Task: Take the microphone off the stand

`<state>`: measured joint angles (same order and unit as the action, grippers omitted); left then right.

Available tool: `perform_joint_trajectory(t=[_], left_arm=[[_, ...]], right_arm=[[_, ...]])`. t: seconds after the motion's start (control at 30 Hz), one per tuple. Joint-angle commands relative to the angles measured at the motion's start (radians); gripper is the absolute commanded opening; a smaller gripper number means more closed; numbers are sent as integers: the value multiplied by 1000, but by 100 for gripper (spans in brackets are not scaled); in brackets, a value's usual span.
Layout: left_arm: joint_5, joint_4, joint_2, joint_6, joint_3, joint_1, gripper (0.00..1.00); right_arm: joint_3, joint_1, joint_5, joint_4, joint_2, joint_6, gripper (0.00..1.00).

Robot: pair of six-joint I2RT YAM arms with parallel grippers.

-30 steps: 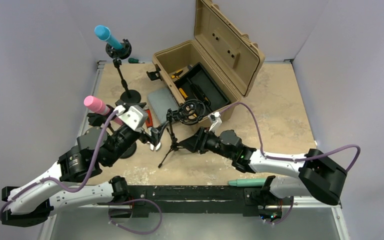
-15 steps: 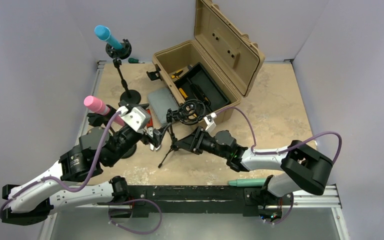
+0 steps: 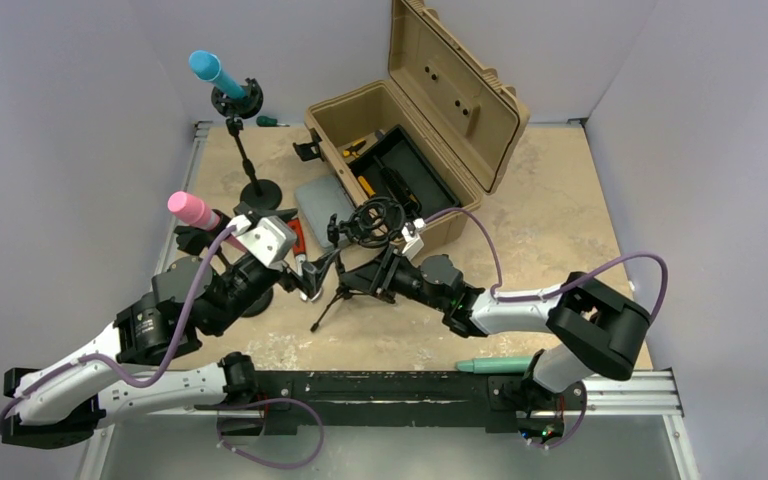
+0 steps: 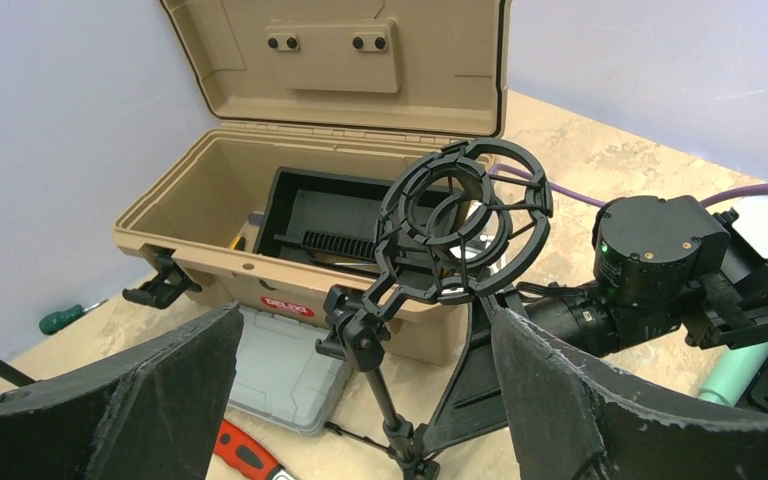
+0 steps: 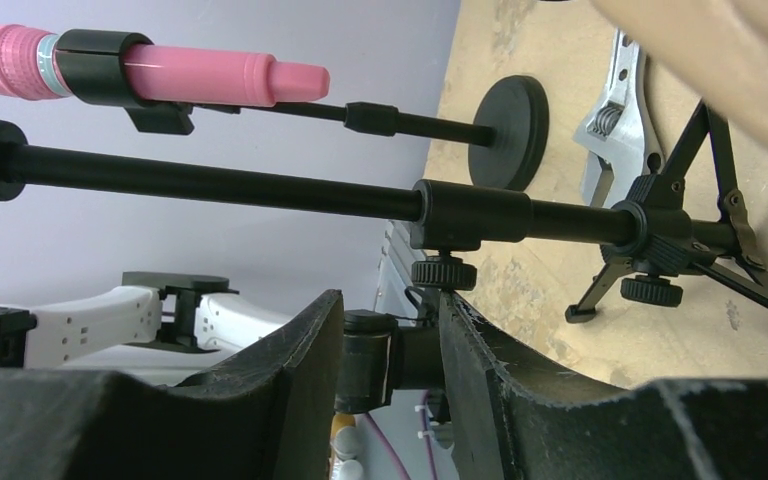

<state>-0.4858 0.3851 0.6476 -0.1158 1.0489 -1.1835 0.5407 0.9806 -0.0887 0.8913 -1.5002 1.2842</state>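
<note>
- The black tripod stand [image 3: 343, 272] is standing in the middle on 3 thin legs, and its round ring holder [image 4: 457, 218] is sitting on top.
- A pink microphone [image 3: 192, 210] is sitting in a clip on a round-foot stand [image 5: 505, 130] at the left.
- A blue microphone [image 3: 210, 68] is pointing up from a tall stand [image 3: 243, 150] at the back.
- A teal microphone [image 3: 495, 365] is lying flat at the near edge.

The red label [image 4: 286, 306] on the tan case [image 4: 200, 262] is too blurred to read.

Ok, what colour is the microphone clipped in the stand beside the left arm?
Pink. The microphone shows best in the right wrist view, at upper left.
</note>
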Motion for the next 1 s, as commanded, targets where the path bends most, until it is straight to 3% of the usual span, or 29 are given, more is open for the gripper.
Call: perform_joint_trajectory(t=[0.0,0.57,0.97], left_arm=[[-9,-15,-9,-4,8,-13,91],[-16,-14,-4,-8,8,-24,91],[-14,-14,1,-6,7,-25,91]], right_arm=[[37,-5,33,5,-23,13,39],[39,0,85,-100,2,-2,44],[96,3,133,-153,-44,-30,40]])
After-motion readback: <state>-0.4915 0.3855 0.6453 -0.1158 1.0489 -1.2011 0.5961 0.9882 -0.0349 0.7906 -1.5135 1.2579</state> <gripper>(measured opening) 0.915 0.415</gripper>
